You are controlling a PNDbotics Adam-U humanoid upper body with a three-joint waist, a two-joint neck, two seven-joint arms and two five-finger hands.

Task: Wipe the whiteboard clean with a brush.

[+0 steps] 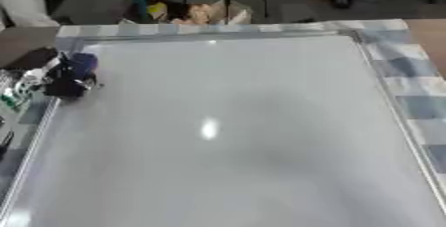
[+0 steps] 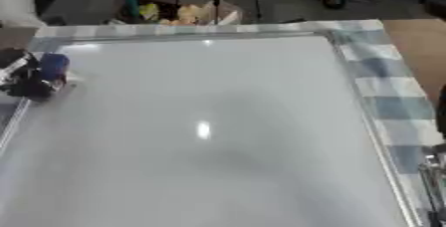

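Left eye view: the whiteboard (image 1: pixel 226 131) fills most of the table and looks clean, just a glare spot in the middle. Left hand (image 1: pixel 62 82) sits at the board's far left edge, fingers curled round a blue brush (image 1: pixel 81 64). Right hand is out of this view, can't tell its fingers.

I see the table (image 1: pixel 428 37) under a blue and white checked cloth (image 2: pixel 388 101), which shows along the top and right of the frame. The whiteboard (image 1: pixel 226 131) lies flat on it, filling most of the frame.
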